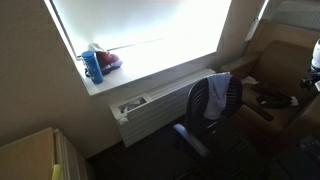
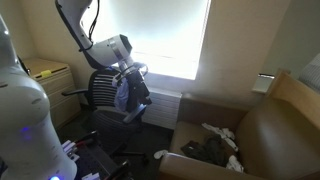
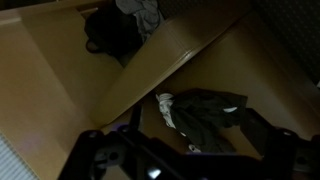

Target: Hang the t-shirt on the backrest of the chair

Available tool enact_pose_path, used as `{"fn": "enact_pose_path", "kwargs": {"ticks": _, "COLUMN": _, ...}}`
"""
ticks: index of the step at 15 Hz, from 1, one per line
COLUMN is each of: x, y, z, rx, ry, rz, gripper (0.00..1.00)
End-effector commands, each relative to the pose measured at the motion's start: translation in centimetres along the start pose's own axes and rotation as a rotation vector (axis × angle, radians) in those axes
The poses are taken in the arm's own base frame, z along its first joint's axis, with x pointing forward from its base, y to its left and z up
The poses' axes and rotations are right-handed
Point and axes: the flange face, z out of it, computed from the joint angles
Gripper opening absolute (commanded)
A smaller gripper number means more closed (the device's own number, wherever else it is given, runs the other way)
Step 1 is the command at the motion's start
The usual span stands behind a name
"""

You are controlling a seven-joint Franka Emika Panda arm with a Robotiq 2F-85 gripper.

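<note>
My gripper (image 2: 134,74) hangs open and empty well away from the t-shirt (image 2: 125,98) draped over the chair backrest (image 2: 100,88), so I judge a careless retreat could hardly snag the cloth and drag it off

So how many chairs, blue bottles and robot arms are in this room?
Chairs: 2, the office chair and the brown armchair
Blue bottles: 1, on the window sill
Robot arms: 1
Total: 4
</note>
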Motion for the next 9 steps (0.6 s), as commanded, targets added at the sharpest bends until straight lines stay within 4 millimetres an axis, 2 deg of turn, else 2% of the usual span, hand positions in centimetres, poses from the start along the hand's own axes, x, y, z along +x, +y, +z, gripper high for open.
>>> {"fn": "enact_pose_path", "kwargs": {"ticks": 1, "x": 0.3, "y": -0.2, "z": -0.5, "rx": 0.068, "ry": 0.011, "rz": 0.113, "gripper": 1.00}}
{"fn": "enact_pose_path", "kwargs": {"ticks": 3, "x": 3.4, "y": 0.5, "z": 1.1, "rx": 0.094, "ry": 0.011, "rz": 0.225, "gripper": 1.00}}
{"fn": "enact_pose_path", "kwargs": {"ticks": 7, "x": 10.9, "y": 5.1, "z": 6.6, "rx": 0.112, "ry": -0.038, "rz": 0.468, "gripper": 1.00}}
{"fn": "enact_pose_path", "kwargs": {"ticks": 9, "x": 14.4, "y": 6.7, "z": 10.3, "rx": 0.106, "ry": -0.084, "rz": 0.586, "gripper": 1.00}}
